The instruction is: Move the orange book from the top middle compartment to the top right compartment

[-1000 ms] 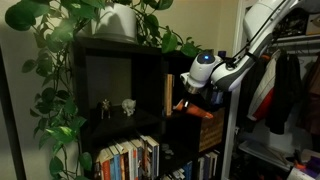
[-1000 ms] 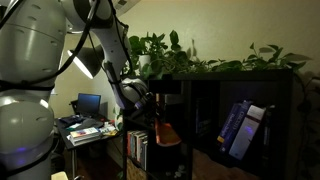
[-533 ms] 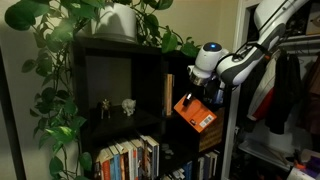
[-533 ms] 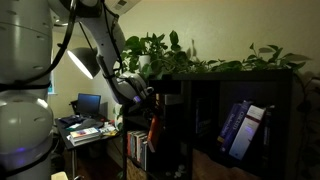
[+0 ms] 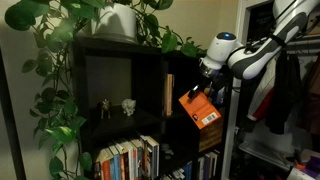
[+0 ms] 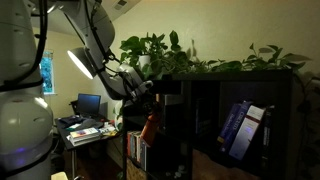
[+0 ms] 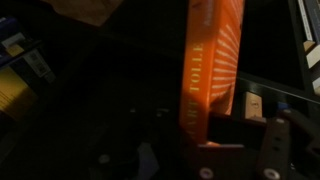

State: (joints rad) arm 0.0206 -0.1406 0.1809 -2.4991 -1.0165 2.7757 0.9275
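Observation:
My gripper (image 5: 203,87) is shut on the orange book (image 5: 199,108) and holds it tilted in the air, just out in front of the dark shelf unit. In the wrist view the book (image 7: 214,60) stands up from between the jaws (image 7: 222,135), its spine with yellow lettering facing me. It also shows edge-on in an exterior view (image 6: 150,128). The top middle compartment (image 5: 180,92) lies behind the book, with a thin tan upright book (image 5: 168,93) at its left wall. The top right compartment (image 6: 245,125) holds blue books.
A wider cubby (image 5: 118,90) holds small figurines (image 5: 128,106). Pale-spined books (image 5: 128,160) fill the lower row. A woven brown basket (image 5: 211,133) sits below the book. Leafy plants (image 5: 60,60) drape over the shelf top. Clothes (image 5: 285,90) hang beside the shelf.
The gripper has pulled back out of the top middle compartment with the orange book, lifting it slightly and drawing it away from the shelf front.

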